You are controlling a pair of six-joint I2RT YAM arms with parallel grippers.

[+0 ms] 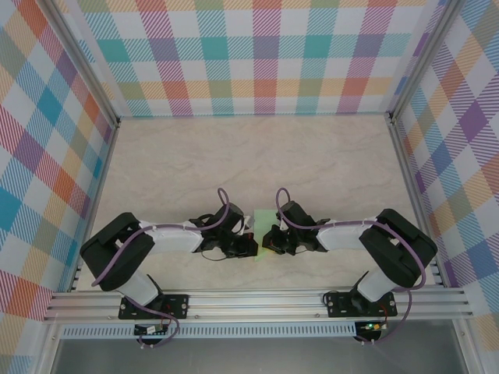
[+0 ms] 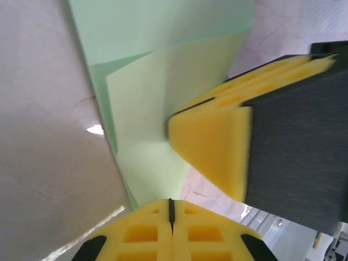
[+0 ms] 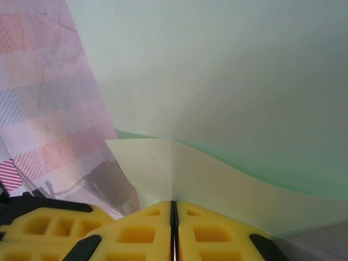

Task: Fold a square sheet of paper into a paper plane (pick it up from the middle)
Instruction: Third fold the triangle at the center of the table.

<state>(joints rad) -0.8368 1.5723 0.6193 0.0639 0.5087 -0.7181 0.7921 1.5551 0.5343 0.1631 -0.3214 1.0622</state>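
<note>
The square sheet of paper (image 1: 265,220) sits between my two wrists, near the front of the counter (image 1: 234,156) and roughly midway between its sides. It is no longer flat. From the left wrist I see pale green layers (image 2: 163,43) standing up off the marbled counter (image 2: 43,163), with one lighter flap turned over the rest. From the right wrist the sheet (image 3: 217,65) rises like a wall, and a paler flap curls toward me along a crease.

My right jaws are pressed together on that flap. The crease runs straight into the seam between the yellow pads (image 3: 136,234), so I judge they are pinching the paper there to keep the fold line fixed. My left jaws are also pressed together. The sheet's lower edge runs in beside the left pads (image 2: 141,234), but I cannot tell whether any paper is caught in the seam.

The two arms meet nose to nose from opposite sides, probably so that one can anchor the sheet while the other works the flap. The plane looks barely begun, with no pointed nose visible yet. Thin paper held this close could buckle or tear if either side pulls.
</note>
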